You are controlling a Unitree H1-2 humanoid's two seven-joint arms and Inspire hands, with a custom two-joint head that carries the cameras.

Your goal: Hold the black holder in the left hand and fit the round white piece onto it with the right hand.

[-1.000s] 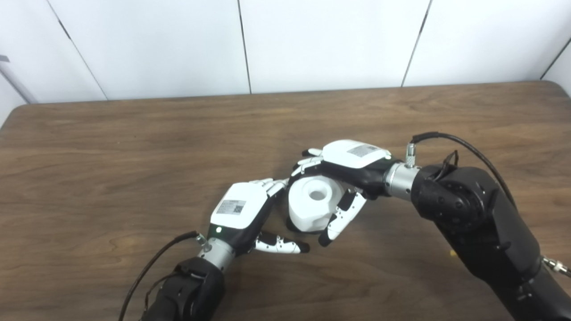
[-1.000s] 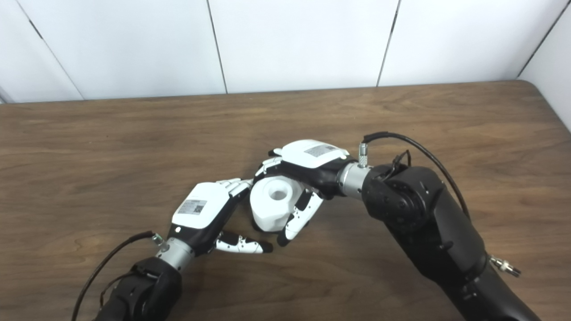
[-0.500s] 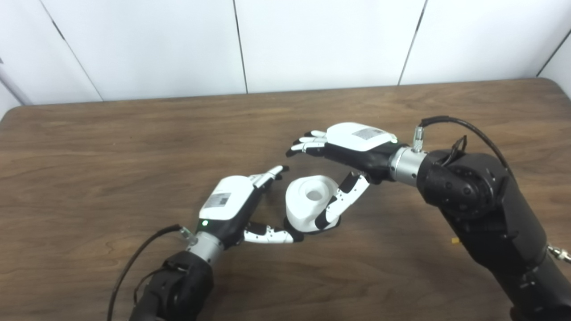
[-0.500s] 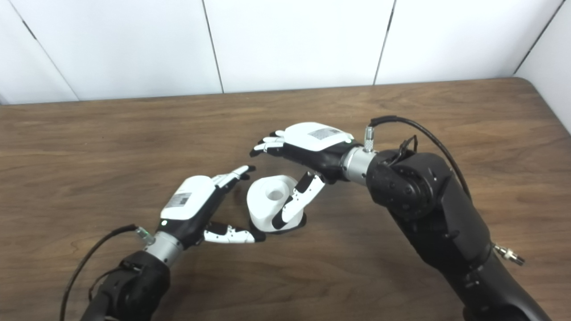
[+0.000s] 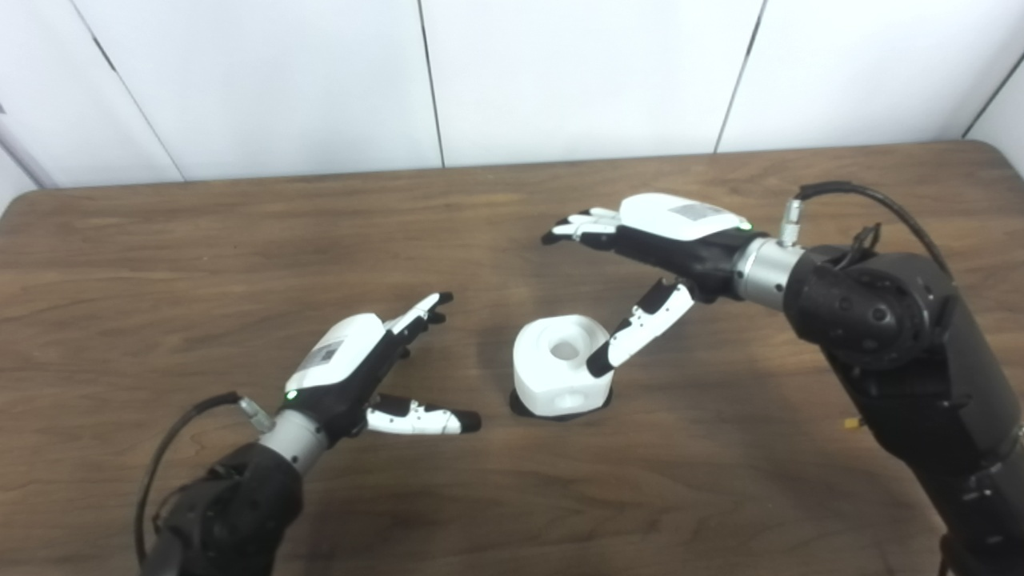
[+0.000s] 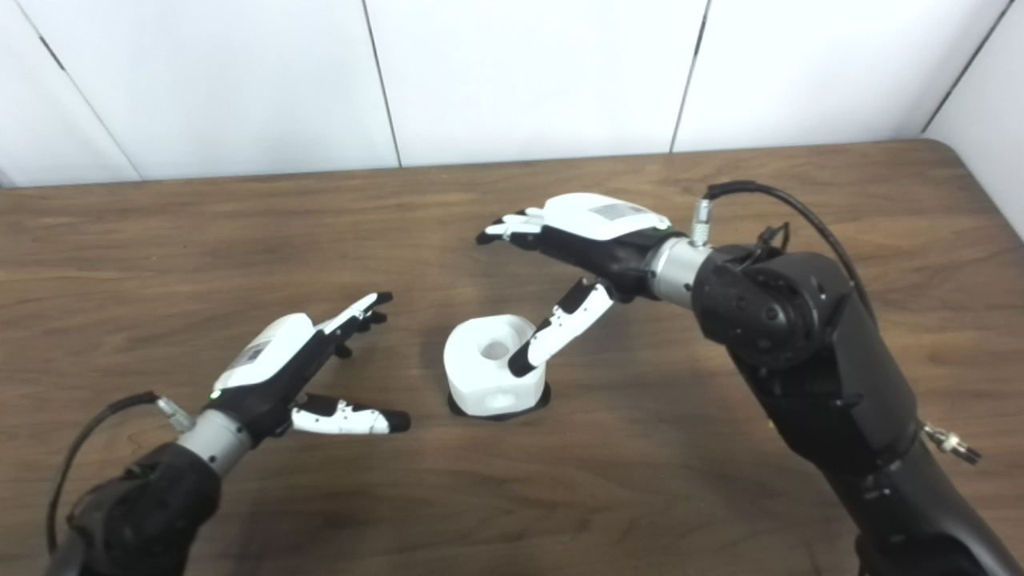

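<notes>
The white piece (image 5: pixel 560 364) stands alone mid-worktop (image 5: pixel 160 256), with bare wood open on its left, front and far sides. The right hand (image 5: pixel 648 264) spreads above its right edge, thumb crossing that side. The left hand (image 5: pixel 360 372) lies well apart, fingers spread.

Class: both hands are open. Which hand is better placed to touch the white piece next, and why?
Right. The right hand has its thumb overlapping the white piece in view; the left hand sits clearly apart.

left hand (image 5: pixel 352 376): empty, fingers spread, palm inward | right hand (image 5: pixel 664 240): empty, fingers apart, thumb angled downward
</notes>
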